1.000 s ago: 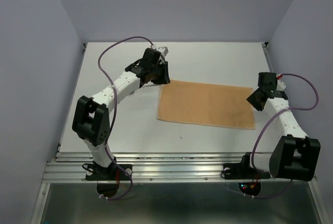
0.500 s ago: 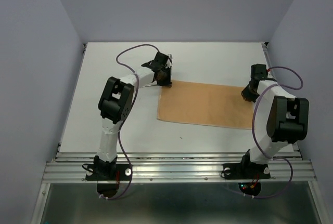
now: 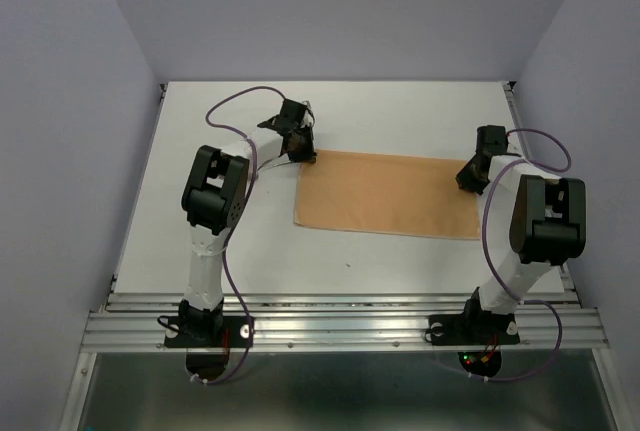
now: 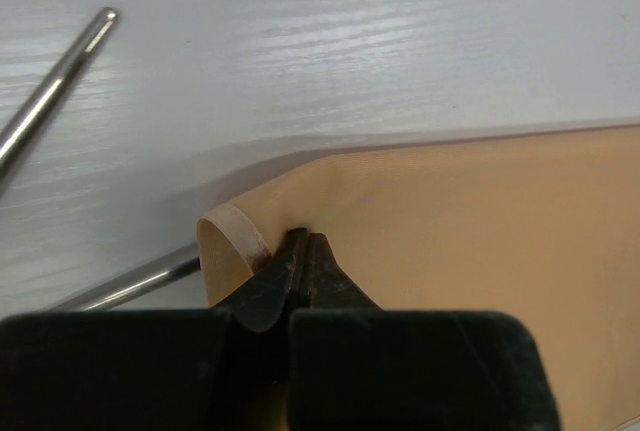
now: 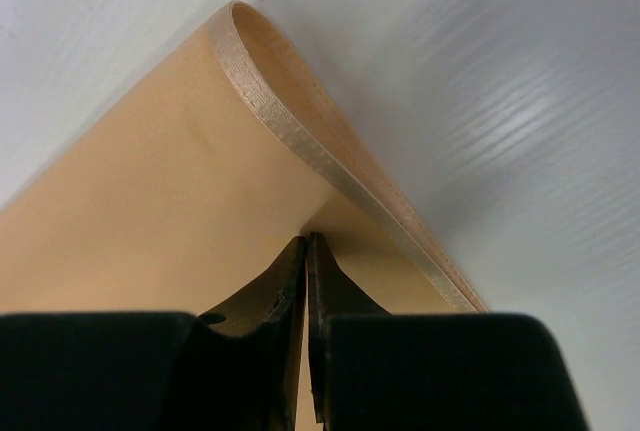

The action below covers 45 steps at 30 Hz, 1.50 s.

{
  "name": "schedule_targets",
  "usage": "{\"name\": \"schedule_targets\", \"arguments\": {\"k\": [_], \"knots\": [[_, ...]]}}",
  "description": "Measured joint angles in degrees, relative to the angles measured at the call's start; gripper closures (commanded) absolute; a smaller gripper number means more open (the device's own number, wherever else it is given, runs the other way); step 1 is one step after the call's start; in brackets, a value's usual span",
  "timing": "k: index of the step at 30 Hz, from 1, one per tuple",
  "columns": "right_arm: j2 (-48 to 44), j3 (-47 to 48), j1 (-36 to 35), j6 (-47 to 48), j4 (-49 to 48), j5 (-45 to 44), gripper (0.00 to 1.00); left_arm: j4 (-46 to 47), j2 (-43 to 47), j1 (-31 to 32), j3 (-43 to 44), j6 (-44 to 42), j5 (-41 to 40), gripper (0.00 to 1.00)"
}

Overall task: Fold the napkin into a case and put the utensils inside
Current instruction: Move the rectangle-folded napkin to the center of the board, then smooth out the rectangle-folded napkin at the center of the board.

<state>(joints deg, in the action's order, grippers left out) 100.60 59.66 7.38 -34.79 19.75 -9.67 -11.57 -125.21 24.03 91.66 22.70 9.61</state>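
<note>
The napkin (image 3: pixel 385 196) lies flat on the white worktop (image 3: pixel 220 241) as a wide peach-orange rectangle between the two arms. The left end effector (image 4: pixel 302 243) is at the cloth's far left corner, its fingers pressed together on a pinch of fabric. The hem beside them curls up off the surface. The right end effector (image 5: pixel 305 243) is at the far right corner and is likewise clamped on the cloth, with the hemmed edge arching up in a loop above its fingers. In the left wrist view, two slender metal handles of the utensils (image 4: pixel 55 91) lie on the worktop beside the left corner. One is angled at the upper left, clear of the cloth. The other runs up to the curled corner, where its end passes out of sight.
</note>
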Motion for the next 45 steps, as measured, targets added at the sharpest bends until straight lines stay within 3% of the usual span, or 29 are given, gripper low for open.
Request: {"name": "schedule_targets", "arguments": {"k": [11,23,37,45], "knots": [[2.6,1.4,-9.2,-3.4,-5.3,2.9,0.91,-0.4,1.3,-7.2,-1.4,0.7,-1.7,1.0],[11.5,12.7,-11.2,-3.5,-5.2,5.9,0.91,-6.6,1.0,-11.8,1.5,0.6,-6.2,1.0],[7.5,13.3,-11.2,-1.7,1.6,4.7,0.85,-9.5,1.3,-8.3,2.5,-0.9,-4.9,1.0],[7.6,18.9,-15.5,-1.2,2.2,6.1,0.86,-12.8,-0.3,-1.4,14.8,-0.8,-2.5,1.0]]}}
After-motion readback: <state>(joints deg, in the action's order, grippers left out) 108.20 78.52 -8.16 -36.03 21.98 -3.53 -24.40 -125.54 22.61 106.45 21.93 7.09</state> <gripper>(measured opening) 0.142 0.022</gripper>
